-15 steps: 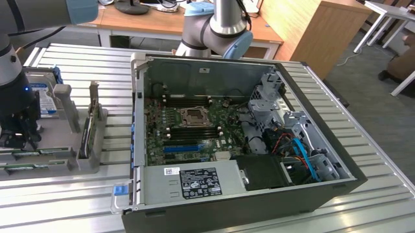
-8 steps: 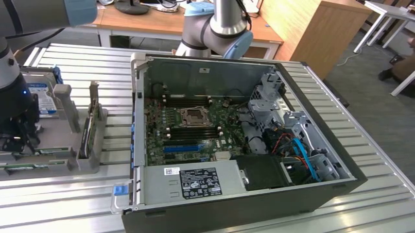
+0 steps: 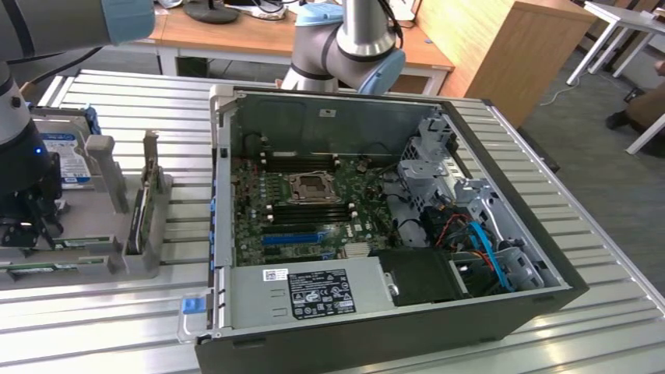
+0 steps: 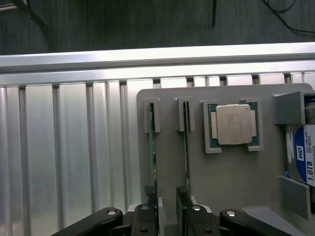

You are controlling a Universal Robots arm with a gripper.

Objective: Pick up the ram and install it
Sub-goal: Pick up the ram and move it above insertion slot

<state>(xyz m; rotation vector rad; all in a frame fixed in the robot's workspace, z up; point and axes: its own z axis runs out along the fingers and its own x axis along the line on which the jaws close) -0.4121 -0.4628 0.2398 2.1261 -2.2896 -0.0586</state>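
Plainly legible on the hard drive (image 4: 301, 160), at the edge of the grey holder tray (image 4: 231, 187), are the letters "WD" and "1.0TB" on its blue-and-white label. In the exterior view the open computer case (image 3: 519, 296) carries a black-and-white label on its power supply (image 3: 311, 292) and a small white sticker on its inner wall, but neither can be read.

By count, the tray holds two ram sticks, one processor and one hard drive. The exterior view adds one upright card with a metal bracket (image 3: 146, 187). The first ram stick (image 4: 152, 147) and the second ram stick (image 4: 186, 150) are thin green boards standing on edge in parallel slots, side by side but not touching. The processor (image 4: 233, 124), silver-topped, lies flat in its own square recess just beside the second stick. The tray rests on the slatted aluminium counter (image 4: 59, 157), as does the case, which sits at the exterior view's right of the tray. Inside the case, the motherboard (image 3: 301, 210) lies exposed with one processor socket at its middle.

The gripper (image 4: 168, 214) hangs over the near end of the tray, at the exterior view's far left. Its two black fingers (image 4: 149, 221) are spread apart and released, grasping nothing. Bare tray shows in the gap between them. The first stick's near end runs up to one finger and the second stick's near end to the other, so neither lies in the gap. Whether a finger touches a stick cannot be told.
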